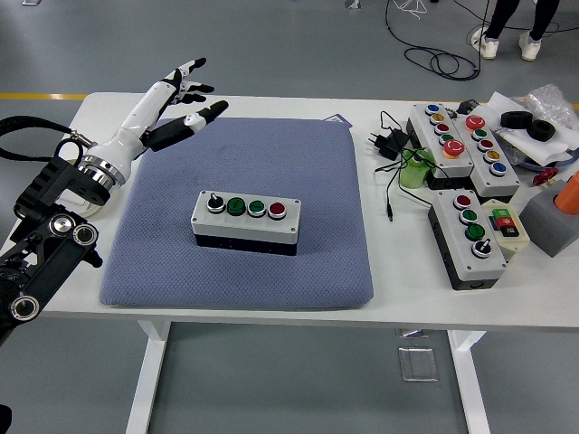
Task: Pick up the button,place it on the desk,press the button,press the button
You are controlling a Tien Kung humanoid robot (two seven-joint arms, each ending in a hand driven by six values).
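A grey button box (245,221) with a black knob, two green buttons and a red button lies on the blue-grey mat (244,172), near its middle. My left hand (181,95) is lifted above the mat's far left corner, well clear of the box. Its white fingers (185,70) are spread and hold nothing. The right arm is out of sight.
Several more button boxes (470,235) lie at the right of the table, with a black charger and cable (389,145), a green object (413,172) and an orange thing on a grey block (556,212). A shallow tray (45,185) sits partly hidden at the left edge.
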